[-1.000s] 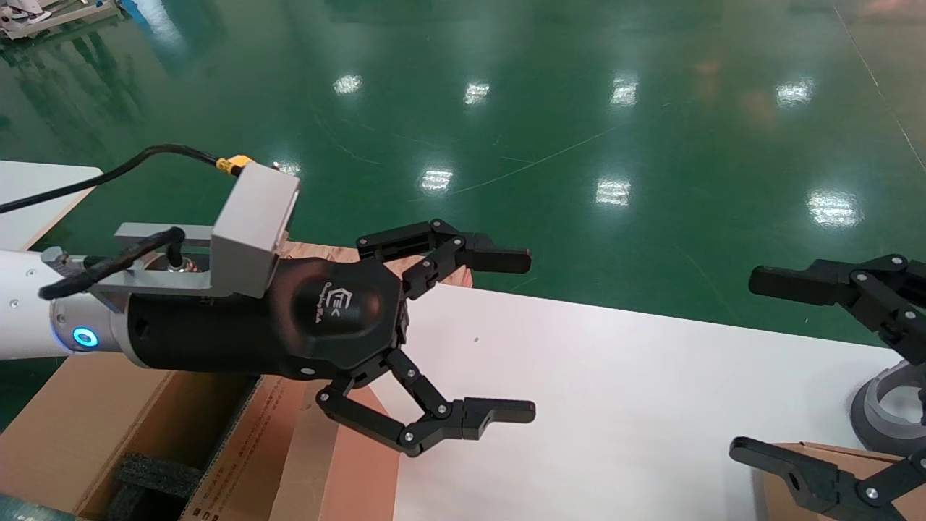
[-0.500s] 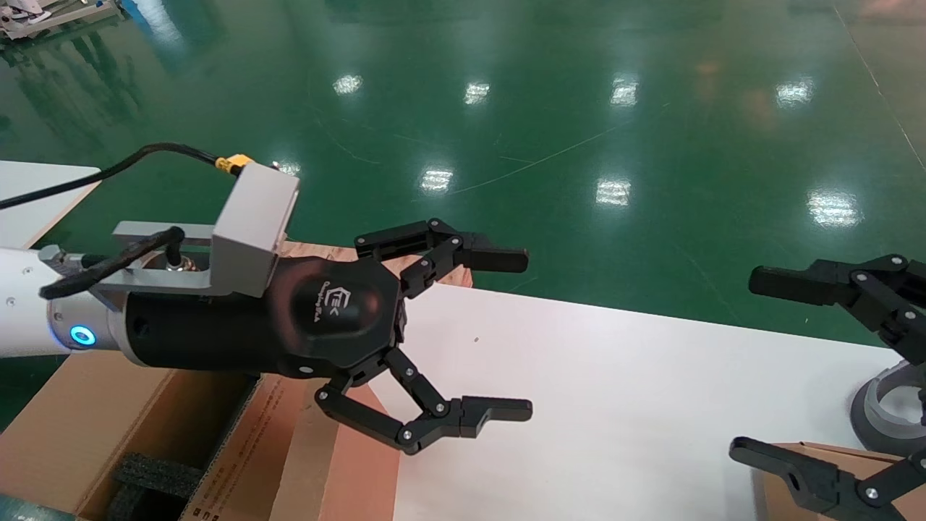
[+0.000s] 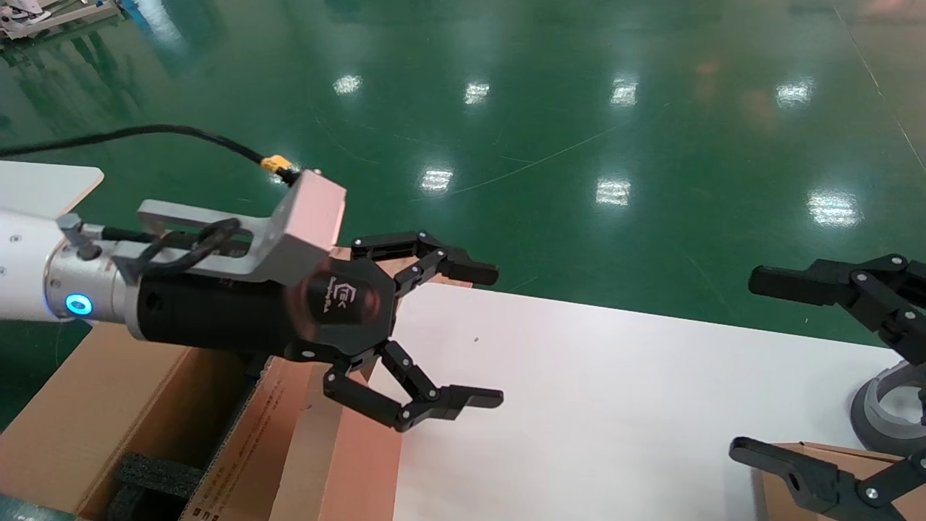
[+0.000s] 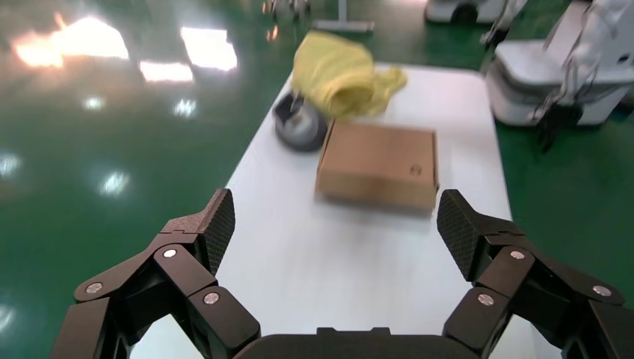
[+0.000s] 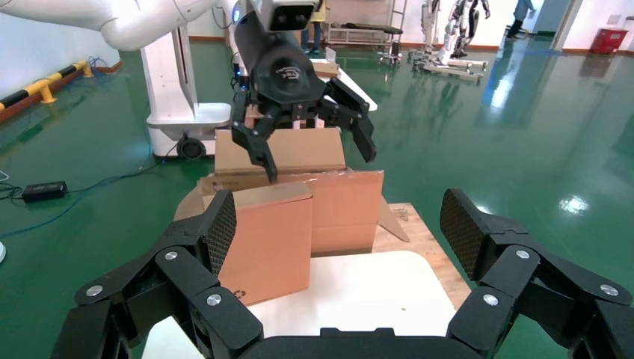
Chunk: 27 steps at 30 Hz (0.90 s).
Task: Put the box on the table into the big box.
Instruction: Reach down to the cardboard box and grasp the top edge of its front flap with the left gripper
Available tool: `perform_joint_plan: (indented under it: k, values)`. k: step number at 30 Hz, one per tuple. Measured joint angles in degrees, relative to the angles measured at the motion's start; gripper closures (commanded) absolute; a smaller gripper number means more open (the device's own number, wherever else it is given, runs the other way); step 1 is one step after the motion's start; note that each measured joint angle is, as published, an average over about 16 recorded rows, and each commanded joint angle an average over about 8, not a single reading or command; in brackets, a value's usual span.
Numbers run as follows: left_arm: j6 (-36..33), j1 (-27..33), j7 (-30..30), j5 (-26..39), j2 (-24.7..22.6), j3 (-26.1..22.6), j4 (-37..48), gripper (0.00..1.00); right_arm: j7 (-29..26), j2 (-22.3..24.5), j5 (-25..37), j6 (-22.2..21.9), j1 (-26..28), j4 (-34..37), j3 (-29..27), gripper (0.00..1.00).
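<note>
The box (image 4: pixel 377 164), flat brown cardboard with a small dark mark, lies on the white table (image 3: pixel 615 405) at its right end. In the head view only its corner (image 3: pixel 768 503) shows, under my right gripper (image 3: pixel 743 364), which is open and empty above it. The big box (image 3: pixel 94 405) stands open at the table's left end, with black foam (image 3: pixel 155 474) inside. My left gripper (image 3: pixel 498 335) is open and empty, in the air over the table's left end beside the carton's flap. From the right wrist the carton (image 5: pixel 269 232) and left gripper (image 5: pixel 306 142) show.
A grey ring-shaped object (image 3: pixel 886 405) and a yellow cloth (image 4: pixel 344 75) sit on the table beyond the small box. A wooden pallet (image 5: pixel 419 239) lies under the carton. Green floor surrounds the table. A white robot base (image 4: pixel 561 75) stands past the far end.
My left wrist has rolled and the left gripper has drawn back a little to the left and lower. It stays open. The right arm has not moved.
</note>
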State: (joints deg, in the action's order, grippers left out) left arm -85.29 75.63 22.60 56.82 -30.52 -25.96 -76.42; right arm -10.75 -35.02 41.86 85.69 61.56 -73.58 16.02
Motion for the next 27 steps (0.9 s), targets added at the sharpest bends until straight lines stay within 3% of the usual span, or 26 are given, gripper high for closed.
perform_joint_plan:
  k: [13, 27]
  values:
    - [-0.7, 13.0, 19.4, 12.4, -0.1, -10.5, -3.2, 0.0, 0.0, 0.0, 0.0, 0.0, 0.0, 0.0, 0.0, 0.0]
    - [-4.7, 27.3, 42.1, 23.1, -4.4, -25.1, -3.7, 0.0, 0.0, 0.0, 0.0, 0.0, 0.0, 0.0, 0.0, 0.0]
